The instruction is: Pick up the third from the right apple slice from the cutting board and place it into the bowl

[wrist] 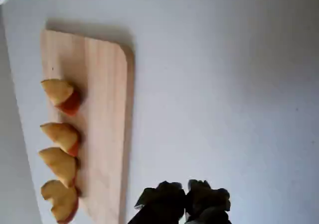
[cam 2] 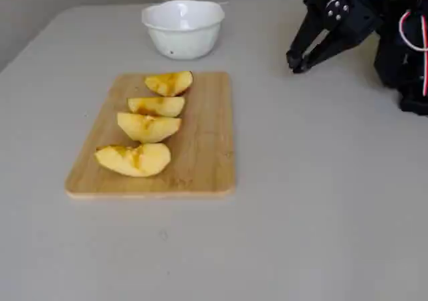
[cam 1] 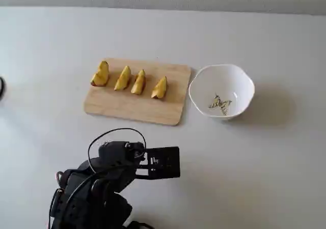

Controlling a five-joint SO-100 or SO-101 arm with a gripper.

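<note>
The cutting board [cam 1: 127,107] carries a row of apple slices. Third from the right in a fixed view is the slim apple slice [cam 1: 123,78], also seen in the other fixed view as the apple slice [cam 2: 148,127] and in the wrist view as the apple slice [wrist: 59,164]. The white bowl [cam 1: 239,81] with its green-yellow motif stands just right of the board and holds nothing. My gripper [cam 1: 175,163] hovers in front of the board, well apart from it, with its jaws shut on nothing. It appears in the other fixed view and the wrist view too.
A chunkier slice [cam 1: 101,74] lies at the left end of the row, and two slim slices [cam 1: 138,82] [cam 1: 159,88] lie to the right of the target. The arm's base [cam 1: 86,198] fills the lower left. Bare table surrounds the board and bowl.
</note>
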